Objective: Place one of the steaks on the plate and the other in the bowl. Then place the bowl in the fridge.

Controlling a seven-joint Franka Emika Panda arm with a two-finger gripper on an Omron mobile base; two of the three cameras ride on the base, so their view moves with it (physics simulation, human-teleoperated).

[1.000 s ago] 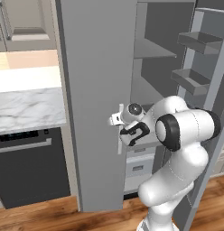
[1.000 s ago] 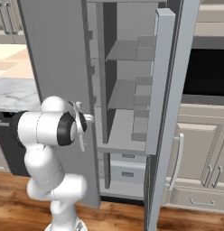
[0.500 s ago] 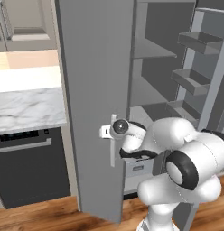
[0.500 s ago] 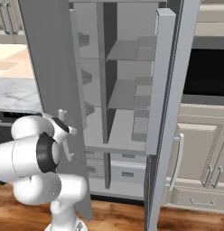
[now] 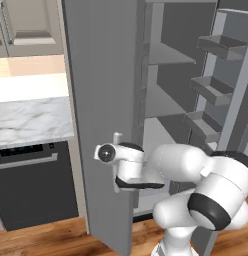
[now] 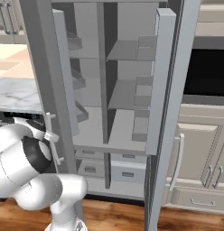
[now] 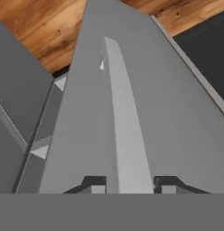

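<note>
Gripper (image 7: 128, 188) straddles one fridge (image 5: 103, 90) handle (image 7: 123, 131).

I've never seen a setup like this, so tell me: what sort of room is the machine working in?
It looks like a home kitchen, computer-rendered. A tall grey fridge stands open, showing its shelves, beside a marble counter with a black oven beneath it and cabinets to the side, all on a wooden floor.
</note>
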